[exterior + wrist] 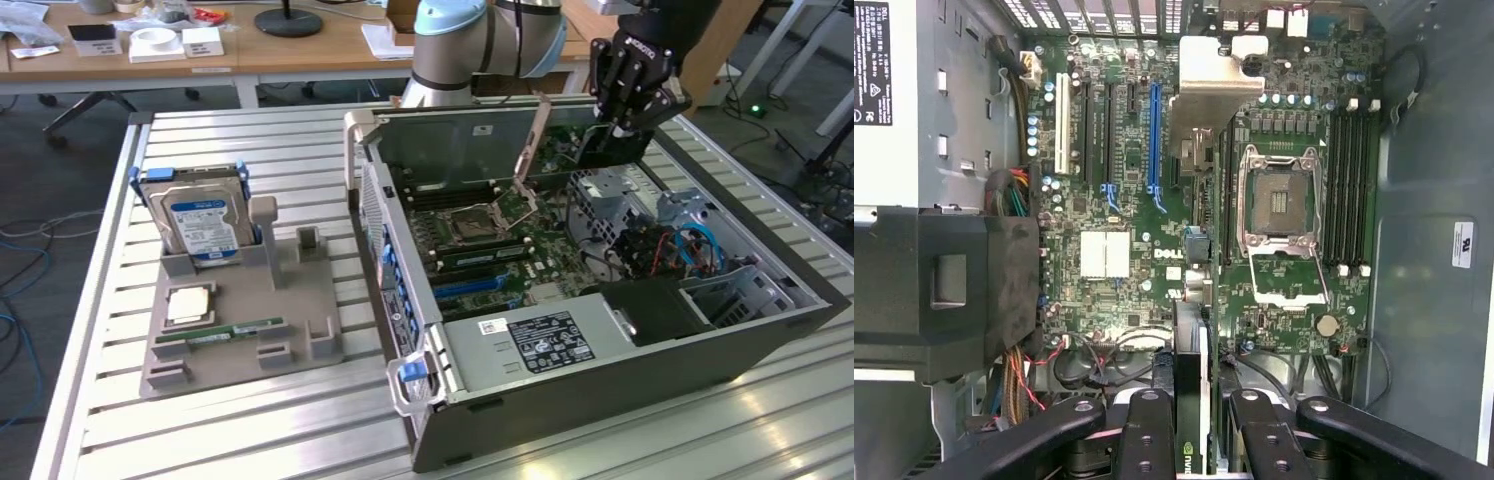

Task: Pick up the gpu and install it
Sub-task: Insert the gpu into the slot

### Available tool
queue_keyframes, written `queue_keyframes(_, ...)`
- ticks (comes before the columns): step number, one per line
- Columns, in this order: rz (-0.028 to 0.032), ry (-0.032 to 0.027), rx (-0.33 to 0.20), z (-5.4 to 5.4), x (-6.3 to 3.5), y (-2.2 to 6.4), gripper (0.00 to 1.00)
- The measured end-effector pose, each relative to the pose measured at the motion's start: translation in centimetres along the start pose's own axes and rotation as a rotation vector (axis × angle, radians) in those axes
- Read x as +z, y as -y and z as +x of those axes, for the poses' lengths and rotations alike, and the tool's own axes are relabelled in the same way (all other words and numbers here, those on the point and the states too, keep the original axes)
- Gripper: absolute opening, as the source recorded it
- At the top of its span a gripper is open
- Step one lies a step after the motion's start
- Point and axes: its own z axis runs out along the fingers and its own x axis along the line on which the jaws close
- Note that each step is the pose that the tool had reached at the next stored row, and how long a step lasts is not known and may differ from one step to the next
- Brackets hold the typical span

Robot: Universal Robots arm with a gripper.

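Note:
My gripper [618, 133] hangs over the back part of the open computer case [601, 400], shut on the gpu [577, 152]. The card is held on edge, and its silvery bracket [537, 140] points toward the exterior view's left. In the wrist view the gpu [1191, 360] appears edge-on between my two black fingers [1145, 432], with its bracket [1219, 68] at the far end. It hovers above the green motherboard [1104, 215], beside the long blue slot [1153, 140] and apart from it.
An open CPU socket [1282, 215] and memory slots [1349, 180] lie beside the card. A power supply [534, 340] and black shroud [944, 290] fill the case's near end. On the exterior view's left, a grey fixture [307, 300] holds a hard drive [200, 215], a memory stick [220, 332] and a chip [187, 303].

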Motion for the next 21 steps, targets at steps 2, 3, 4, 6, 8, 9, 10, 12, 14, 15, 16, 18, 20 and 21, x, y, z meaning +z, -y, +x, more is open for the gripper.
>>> queue_keyframes(2,0.0000,0.0000,0.000,0.00,0.00,0.00,0.26)
queue_keyframes(3,0.0000,0.0000,0.000,0.00,0.00,0.00,0.26)
queue_keyframes(4,-0.0001,0.0000,0.000,0.00,0.00,0.00,0.26)
queue_keyframes(6,0.0001,0.0003,0.000,0.00,0.09,0.00,0.26)
queue_keyframes(8,0.0000,0.0001,0.000,0.00,0.24,0.00,0.26)
queue_keyframes(9,0.0000,0.0001,0.000,0.00,0.33,0.00,0.26)
queue_keyframes(10,-0.0001,0.0001,0.000,0.00,0.41,0.00,0.26)
queue_keyframes(12,-0.0001,0.0000,0.000,0.00,0.48,0.00,0.26)
queue_keyframes(14,-0.0001,-0.0001,0.000,0.01,0.49,0.00,0.26)
queue_keyframes(15,-0.0001,0.0000,0.000,0.01,0.49,0.00,0.26)
queue_keyframes(16,0.0000,-0.0001,0.000,0.01,0.49,0.00,0.26)
queue_keyframes(18,0.0000,0.0000,0.000,0.01,0.49,-0.03,0.26)
queue_keyframes(20,0.0001,0.0002,0.000,0.01,0.51,-0.10,0.26)
queue_keyframes(21,0.0002,0.0002,0.000,0.01,0.51,-0.13,0.26)
